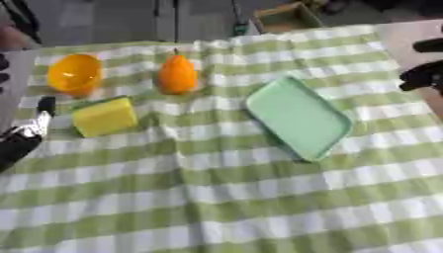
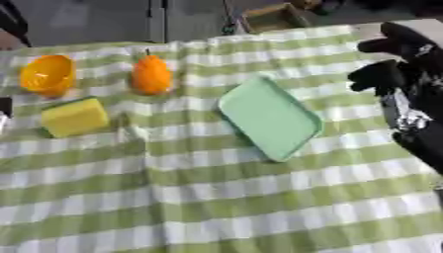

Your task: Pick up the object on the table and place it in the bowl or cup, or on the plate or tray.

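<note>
An orange pear-shaped fruit (image 1: 177,74) stands on the green-checked cloth at the back. To its left sits an orange bowl (image 1: 74,74), and in front of the bowl lies a yellow sponge block (image 1: 105,116). A pale green tray (image 1: 298,117) lies askew right of centre with nothing on it. My left hand (image 1: 30,129) shows at the left edge beside the sponge, apart from it, one finger pointing up. My right hand (image 2: 394,74) hangs at the right edge above the cloth, right of the tray, holding nothing.
A brown cardboard box (image 1: 286,17) stands beyond the table's far edge. The cloth (image 1: 225,197) is wrinkled down its middle. Its whole front half carries nothing.
</note>
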Robot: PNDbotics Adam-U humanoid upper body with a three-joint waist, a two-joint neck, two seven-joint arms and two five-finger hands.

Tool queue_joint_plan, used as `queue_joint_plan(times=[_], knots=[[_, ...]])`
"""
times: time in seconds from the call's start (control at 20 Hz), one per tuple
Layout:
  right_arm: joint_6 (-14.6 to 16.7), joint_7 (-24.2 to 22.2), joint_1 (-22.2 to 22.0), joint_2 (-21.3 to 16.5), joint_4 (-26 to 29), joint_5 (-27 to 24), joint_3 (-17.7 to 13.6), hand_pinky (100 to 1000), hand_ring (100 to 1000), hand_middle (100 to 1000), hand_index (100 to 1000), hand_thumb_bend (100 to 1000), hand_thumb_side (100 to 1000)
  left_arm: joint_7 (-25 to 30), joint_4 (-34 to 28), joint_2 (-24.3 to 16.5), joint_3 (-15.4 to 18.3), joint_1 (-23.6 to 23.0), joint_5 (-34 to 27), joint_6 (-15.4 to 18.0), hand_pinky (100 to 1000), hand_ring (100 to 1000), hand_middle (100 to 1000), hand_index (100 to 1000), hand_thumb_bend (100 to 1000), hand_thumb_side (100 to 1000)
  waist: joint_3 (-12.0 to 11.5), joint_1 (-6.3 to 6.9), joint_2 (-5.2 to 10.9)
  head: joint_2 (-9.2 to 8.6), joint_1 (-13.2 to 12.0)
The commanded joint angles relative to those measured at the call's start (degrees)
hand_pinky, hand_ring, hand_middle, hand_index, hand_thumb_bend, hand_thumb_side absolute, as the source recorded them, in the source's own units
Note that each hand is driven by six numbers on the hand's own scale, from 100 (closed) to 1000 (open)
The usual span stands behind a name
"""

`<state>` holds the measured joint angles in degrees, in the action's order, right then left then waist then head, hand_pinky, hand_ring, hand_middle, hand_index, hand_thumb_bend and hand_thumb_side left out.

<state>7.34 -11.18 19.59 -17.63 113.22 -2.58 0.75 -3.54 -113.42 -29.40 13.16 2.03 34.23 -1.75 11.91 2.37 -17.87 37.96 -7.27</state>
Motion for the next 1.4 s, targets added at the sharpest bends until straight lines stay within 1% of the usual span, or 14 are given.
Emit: queue_joint_plan(times=[0.05,0.15,0.2,0.25,0.35,0.4,0.6,0.7,0.8,0.95,1.1,1.2,1.25,1.4], knots=[[0.08,-0.25,0.45,-1.54,1.37,0.16,0.01,639,667,792,951,100,434,11.26,-0.40,-8.50,-1.18,1.24,4.53,-1.82,799,796,797,919,509,268,0.16,-0.43,14.50,-0.79,0.04],[0.06,-0.33,0.43,-1.56,1.37,0.15,0.08,639,667,792,951,100,435,17.89,1.17,-11.97,-1.87,2.72,5.81,-2.04,807,799,798,918,519,280,0.26,-0.38,14.52,-0.80,0.07],[0.05,-0.36,0.42,-1.58,1.37,0.15,0.10,639,667,792,951,100,435,20.09,1.89,-13.04,-2.06,3.31,6.11,-1.87,817,803,798,916,525,306,0.30,-0.35,14.53,-0.79,0.10],[0.06,-0.42,0.45,-1.60,1.37,0.14,0.16,639,667,792,951,100,435,22.67,3.26,-14.47,-2.76,4.19,6.16,-1.30,818,803,798,914,525,312,0.41,-0.33,14.52,-0.80,0.14],[0.04,-0.50,0.46,-1.62,1.37,0.11,0.22,639,667,792,951,100,436,26.26,6.29,-16.32,-3.60,6.32,6.06,-0.04,821,803,797,911,533,316,0.53,-0.30,14.51,-0.80,0.25],[0.04,-0.51,0.45,-1.62,1.37,0.11,0.23,638,666,791,951,100,437,27.07,7.40,-16.71,-3.75,7.08,6.01,0.51,819,802,796,909,533,318,0.56,-0.30,14.50,-0.79,0.29],[0.01,-0.65,0.45,-1.62,1.37,0.06,0.34,639,666,792,951,100,438,27.09,12.68,-16.92,-5.18,11.06,5.82,1.84,818,805,810,907,540,315,0.74,-0.35,14.47,-0.75,0.49],[0.01,-0.72,0.50,-1.60,1.37,0.02,0.42,639,666,792,951,100,439,26.40,15.39,-16.95,-6.64,13.29,5.67,2.93,825,815,822,906,554,319,0.89,-0.40,14.51,-0.70,0.46],[0.00,-0.82,0.52,-1.51,1.37,-0.04,0.50,639,666,792,951,100,439,25.65,18.18,-16.86,-8.17,15.42,5.48,4.40,826,815,822,906,550,328,1.02,-0.43,14.54,-0.74,0.32],[0.00,-1.08,0.58,-1.39,1.37,-0.17,0.70,639,666,792,951,100,440,25.18,22.39,-16.34,-10.83,18.85,4.79,7.74,839,824,829,907,575,348,1.32,-0.52,14.58,-0.78,0.08],[0.00,-1.15,0.63,-1.37,1.37,-0.24,0.73,639,666,792,951,100,440,25.55,25.34,-15.91,-12.32,20.72,5.54,10.03,845,827,828,906,579,359,1.46,-0.55,14.57,-0.75,-0.07],[0.00,-1.17,0.63,-1.37,1.37,-0.25,0.72,639,666,792,951,100,440,25.69,26.27,-15.76,-12.62,21.18,6.00,10.82,851,828,823,904,585,365,1.49,-0.55,14.56,-0.74,-0.09],[-0.01,-1.17,0.65,-1.36,1.37,-0.25,0.73,639,666,792,952,100,441,26.64,26.72,-15.77,-13.29,21.20,6.46,11.24,859,823,800,894,586,379,1.61,-0.50,14.52,-0.69,-0.16],[-0.04,-1.18,0.69,-1.35,1.37,-0.26,0.75,639,665,792,951,100,442,31.99,27.68,-15.81,-14.78,21.55,7.80,12.26,862,819,784,885,587,388,1.72,-0.46,14.50,-0.56,-0.27]])
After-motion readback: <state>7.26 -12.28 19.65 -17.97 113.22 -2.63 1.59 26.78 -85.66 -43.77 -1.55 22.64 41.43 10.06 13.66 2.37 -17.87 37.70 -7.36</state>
